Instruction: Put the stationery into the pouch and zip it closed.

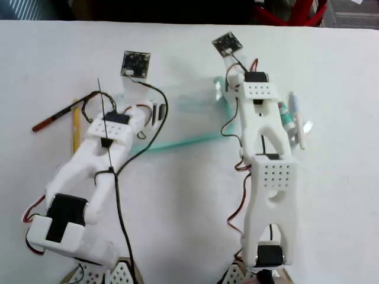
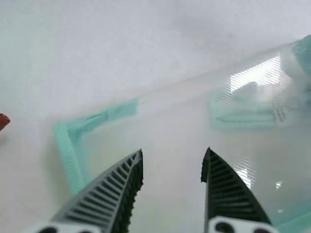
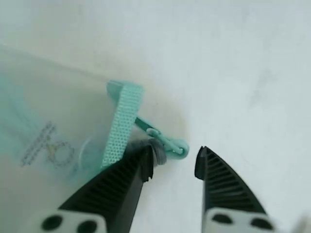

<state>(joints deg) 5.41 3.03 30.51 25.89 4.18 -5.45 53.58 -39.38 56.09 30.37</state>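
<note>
- Left wrist view: left gripper (image 2: 172,158) parted to a medium gap, nothing between the ribbed fingers (image 2: 121,184).
- Poised over the clear face of the pouch (image 2: 194,126), near its teal mesh corner (image 2: 73,145); contact with the plastic not discernible.
- Right wrist view: right gripper (image 3: 172,160) likewise spread, gripping nothing.
- Teal zipper pull (image 3: 165,141) lying on the table just off the fingertips, with the grey slider (image 3: 156,149) right against one tip; touching or not, cannot tell.
- Pull set at the pouch's end corner, beside a mesh tab (image 3: 124,119).
- High view: pouch lying flat on the white table (image 1: 331,59), between the wrists of the two arms.
- Red-brown pen (image 1: 62,114) and yellow pencil (image 1: 76,127) crossed on the table beside the left arm, outside the pouch and apart from it.
- White pen (image 1: 298,118) and teal marker (image 1: 286,115) side by side just beside the right arm, also outside the pouch.
</note>
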